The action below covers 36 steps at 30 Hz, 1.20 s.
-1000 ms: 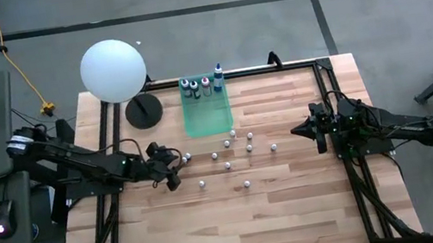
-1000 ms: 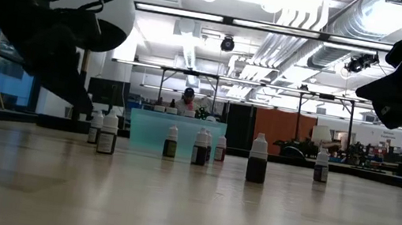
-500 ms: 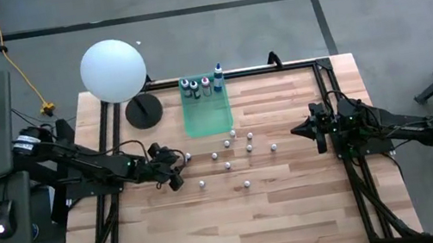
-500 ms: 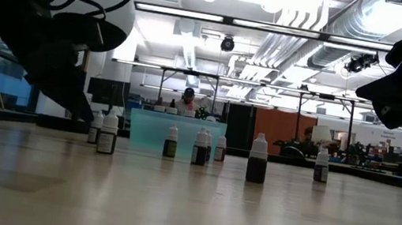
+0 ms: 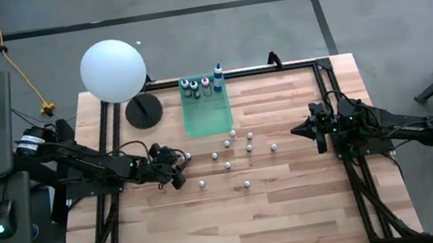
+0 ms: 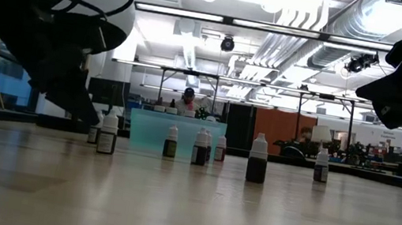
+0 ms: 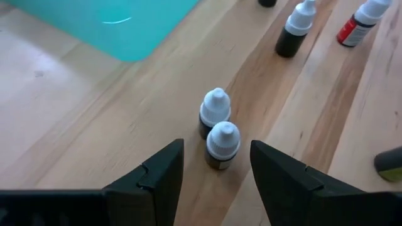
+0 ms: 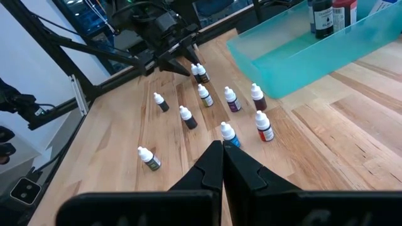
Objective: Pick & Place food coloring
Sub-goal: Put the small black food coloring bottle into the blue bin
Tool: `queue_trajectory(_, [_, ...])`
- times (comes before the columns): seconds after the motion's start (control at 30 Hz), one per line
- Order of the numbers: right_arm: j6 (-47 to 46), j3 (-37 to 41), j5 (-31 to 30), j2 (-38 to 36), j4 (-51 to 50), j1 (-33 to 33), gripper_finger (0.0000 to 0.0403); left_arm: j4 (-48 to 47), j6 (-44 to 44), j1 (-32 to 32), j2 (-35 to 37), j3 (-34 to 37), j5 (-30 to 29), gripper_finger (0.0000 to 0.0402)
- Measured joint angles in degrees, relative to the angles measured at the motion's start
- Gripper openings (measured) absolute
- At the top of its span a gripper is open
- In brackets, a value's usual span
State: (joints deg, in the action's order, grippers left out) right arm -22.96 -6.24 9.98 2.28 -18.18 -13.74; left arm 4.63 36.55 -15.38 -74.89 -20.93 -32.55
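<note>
Several tiny white-capped food coloring bottles [image 5: 228, 166] stand upright on their bases, scattered on the wooden table in front of a translucent green tray [image 5: 207, 114]. A few larger bottles [image 5: 198, 87] stand at the tray's far end. My left gripper [image 5: 177, 168] is open and low over the table, at the left edge of the scattered group. In the left wrist view its fingers stand on either side of a dark-bodied bottle [image 7: 222, 145] without touching it; a second bottle [image 7: 214, 113] stands just behind. My right gripper [image 5: 296, 131] is shut and waits at the right, above the table [image 8: 222, 157].
A big white ball-shaped lamp [image 5: 113, 71] on a dark round base [image 5: 143, 111] stands at the far left of the table. A black frame [image 5: 327, 78] runs along the table's edges. Bare wood lies on the near side [image 5: 241, 222]. A person shows far behind in the low view [image 6: 188, 95].
My left gripper has moved a little toward the table's right and downward, closing in on the leftmost bottles. The bottles have stayed in place.
</note>
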Motion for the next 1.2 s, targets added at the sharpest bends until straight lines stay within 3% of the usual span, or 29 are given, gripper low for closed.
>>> queue_trajectory(1.2, [0.00, 0.00, 0.00, 0.00, -0.02, 0.00, 0.0000, 1.37, -0.01, 0.00, 0.00, 0.00, 0.52, 0.0181])
